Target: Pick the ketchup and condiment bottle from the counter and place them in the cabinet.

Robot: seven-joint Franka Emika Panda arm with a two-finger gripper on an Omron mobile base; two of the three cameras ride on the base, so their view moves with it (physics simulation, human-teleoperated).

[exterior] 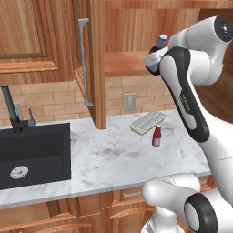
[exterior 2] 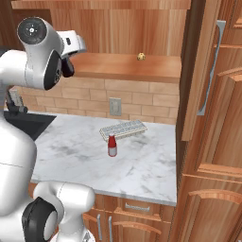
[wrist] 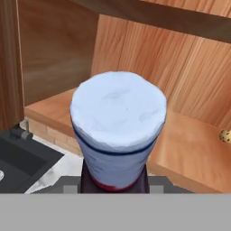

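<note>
My gripper [exterior: 156,53] is shut on the condiment bottle [exterior: 159,44], a dark bottle with a blue-white cap, raised at the front edge of the cabinet shelf [exterior: 124,63]. In the hand view its cap [wrist: 118,128] looms close, with the plank shelf [wrist: 189,146] just behind and below it. The fingertips show on either side of the bottle. The ketchup [exterior: 156,135], slim and red with a white cap, stands upright on the marbled counter [exterior: 109,157], well below the hand. From the right base view the ketchup [exterior 2: 112,145] stands in front of a grey tray.
The cabinet door [exterior: 93,68] with its long grey handle [exterior: 83,59] stands open left of the shelf. A small yellowish object [exterior 2: 141,56] sits at the shelf's back. A grey ridged tray [exterior: 147,122] lies by the wall. The black sink [exterior: 32,154] is at the left.
</note>
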